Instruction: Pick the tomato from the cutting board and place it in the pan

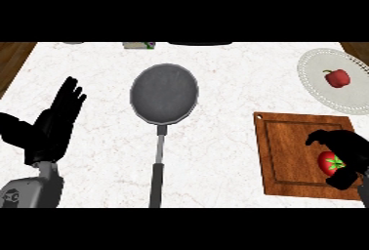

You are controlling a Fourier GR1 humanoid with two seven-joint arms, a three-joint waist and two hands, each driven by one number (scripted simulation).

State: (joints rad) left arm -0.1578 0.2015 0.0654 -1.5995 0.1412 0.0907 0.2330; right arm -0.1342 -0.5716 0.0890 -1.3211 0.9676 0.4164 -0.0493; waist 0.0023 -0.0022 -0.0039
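A red tomato (330, 163) with a green stem lies on the wooden cutting board (288, 161) at the right. My right hand (347, 149) arches over it, fingers and thumb curled round its sides and hiding part of it. The grey pan (164, 92) sits in the middle of the counter, its long handle (157, 171) pointing toward me. At the left my left hand (52, 128) rests open with its fingers up, well away from the pan.
A white plate (317, 83) at the back right holds a red bell pepper (337, 78). Small items sit along the counter's far edge (138, 45). Wood shows beyond the marble at both upper corners.
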